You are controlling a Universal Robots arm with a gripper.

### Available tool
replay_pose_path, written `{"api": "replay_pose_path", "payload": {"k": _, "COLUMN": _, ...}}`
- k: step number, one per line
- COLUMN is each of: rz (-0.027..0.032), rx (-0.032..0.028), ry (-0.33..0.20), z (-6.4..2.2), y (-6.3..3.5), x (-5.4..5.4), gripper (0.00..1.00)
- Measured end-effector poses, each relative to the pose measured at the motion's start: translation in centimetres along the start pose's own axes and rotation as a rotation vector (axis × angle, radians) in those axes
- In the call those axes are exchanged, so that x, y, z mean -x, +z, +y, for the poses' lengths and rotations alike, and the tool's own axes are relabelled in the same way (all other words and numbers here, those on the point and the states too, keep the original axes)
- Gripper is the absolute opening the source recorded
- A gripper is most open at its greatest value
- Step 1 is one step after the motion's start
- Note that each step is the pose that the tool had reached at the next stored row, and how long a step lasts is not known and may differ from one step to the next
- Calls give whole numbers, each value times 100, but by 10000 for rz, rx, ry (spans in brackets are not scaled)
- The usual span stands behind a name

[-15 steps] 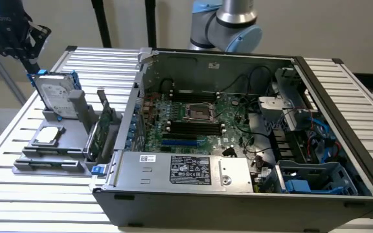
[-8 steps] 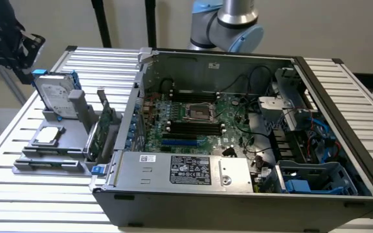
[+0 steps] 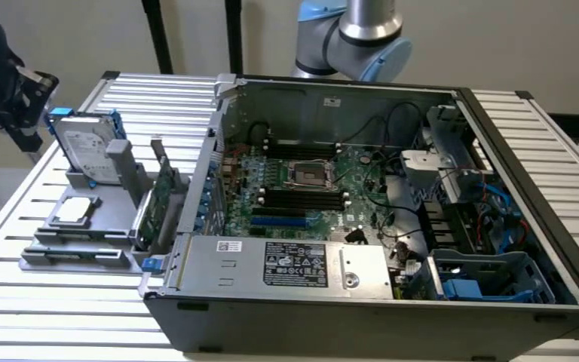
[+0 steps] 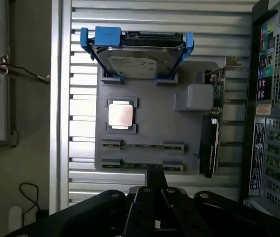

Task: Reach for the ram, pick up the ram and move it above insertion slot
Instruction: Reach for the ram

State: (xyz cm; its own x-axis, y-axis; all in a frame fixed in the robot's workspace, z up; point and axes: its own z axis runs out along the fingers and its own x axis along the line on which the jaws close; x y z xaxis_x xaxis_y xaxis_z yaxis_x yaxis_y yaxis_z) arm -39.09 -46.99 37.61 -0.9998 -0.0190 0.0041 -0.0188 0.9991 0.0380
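Two ram sticks stand on edge in the grey holder (image 4: 149, 111): one thin green ram (image 4: 142, 145) and a second (image 4: 142, 166) beside it. In the exterior view they lie at the holder's near end (image 3: 81, 235). My gripper (image 4: 154, 183) hangs well above that end of the holder, fingers pressed together with nothing between them. Its dark body (image 3: 13, 90) shows at the exterior view's far left. The motherboard's dark memory slots (image 3: 304, 199) sit inside the open computer case (image 3: 370, 317).
The holder also carries a silver hard drive with blue rails (image 4: 137, 54), a CPU chip (image 4: 120, 115) and an upright green expansion card (image 4: 211, 128). The case wall (image 3: 209, 173) rises right beside the holder. A cable (image 4: 16, 69) crosses the floor off the table.
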Motion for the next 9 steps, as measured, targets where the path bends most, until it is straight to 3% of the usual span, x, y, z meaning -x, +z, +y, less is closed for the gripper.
{"api": "replay_pose_path", "payload": {"k": 5, "rz": 7, "rx": -3, "ry": 0, "z": -207, "y": 10, "x": 21, "gripper": 11}}
{"api": "replay_pose_path", "payload": {"k": 9, "rz": 39, "rx": -5, "ry": -234, "z": -218, "y": 11, "x": 37, "gripper": 11}}
